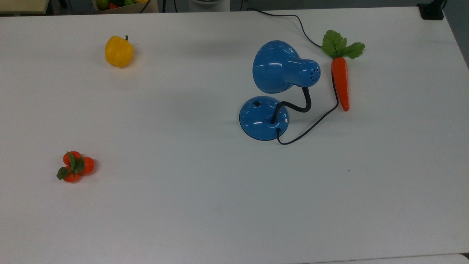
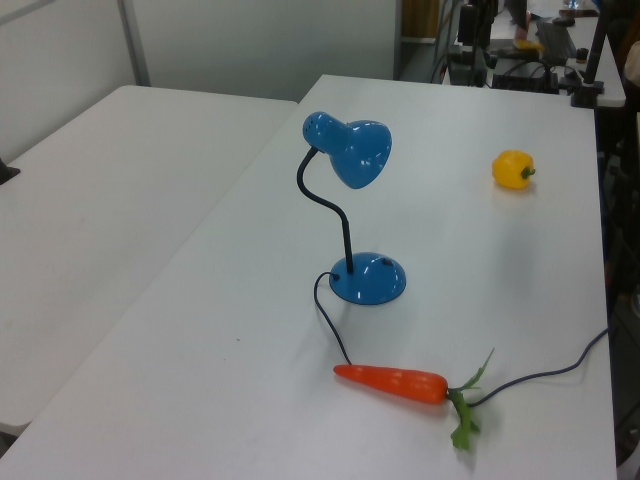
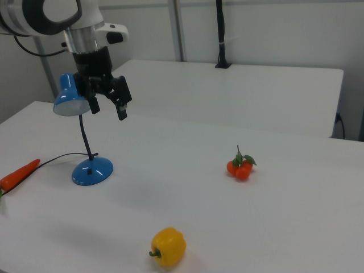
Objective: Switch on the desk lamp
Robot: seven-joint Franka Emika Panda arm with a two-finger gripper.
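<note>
Jaws spread wide and empty on the gripper (image 3: 108, 103), hanging high in the right view's upper left, with the desk lamp (image 3: 85, 136) just lower left of them, switch (image 1: 257, 103) on the base (image 3: 92, 171) well below.

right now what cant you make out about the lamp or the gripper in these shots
- Desk lamp bulb: the shade's opening faces away in the top view and the left view, so lit or unlit is unclear.
- Switch position: too small in the top view.
- Gripper height over the table: unclear in the right view.
</note>
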